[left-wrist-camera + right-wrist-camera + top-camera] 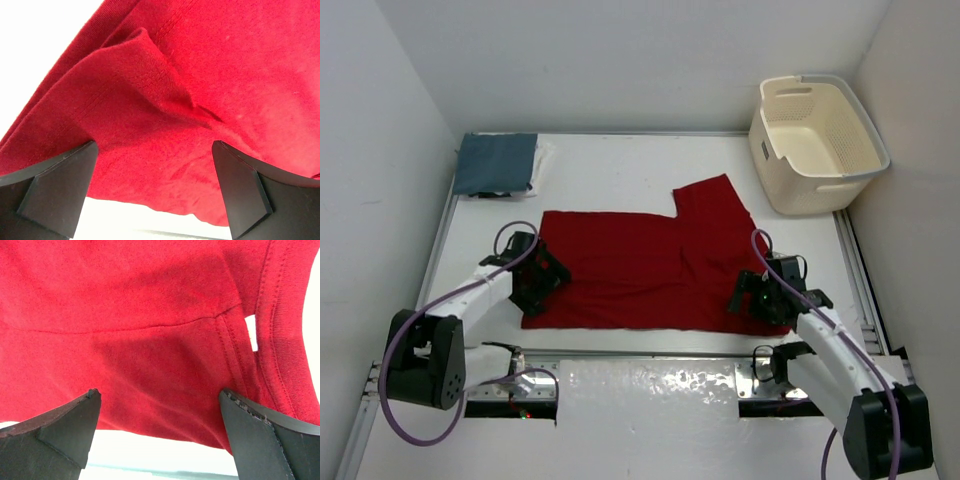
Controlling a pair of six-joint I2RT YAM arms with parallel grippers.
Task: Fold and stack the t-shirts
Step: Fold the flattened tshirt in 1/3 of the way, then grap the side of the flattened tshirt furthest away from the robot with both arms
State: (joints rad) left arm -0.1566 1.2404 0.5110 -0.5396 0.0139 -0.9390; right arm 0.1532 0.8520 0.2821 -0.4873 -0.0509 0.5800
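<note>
The red t-shirt (650, 265) lies flat in the middle of the white bench (620, 165), between the two arms. It makes a long wide shape, with one flap poking out at the far right side. The left fingers (55, 190) are spread wide apart and hold nothing. They hang just over the near left part of the shirt. The right fingers (260, 440) are spread wide too, with nothing in them, just over the near right corner.

What could go wrong? The cloth is soft and floppy, and it looks doubled over in places. If the fingers pinch only the top layer, the layer below may not come along, and the fold may fall apart. There is a puffy bump of cloth in front of the left fingers. If it gets pressed in, the fold may end up lumpy. If one arm lifts higher or faster than the other, the shirt may go crooked. The flap may also flop out.

The shirt is bright red knit cloth, with thin stitched lines along its edges and a ribbed band in the right wrist view. The fingers are black, hard and wedge-shaped. A dusty blue t-shirt (495, 163) lies folded in a neat square at the far left corner, well apart. The cream basket (800, 185) at the far right is stiff plastic with many tiny holes.
</note>
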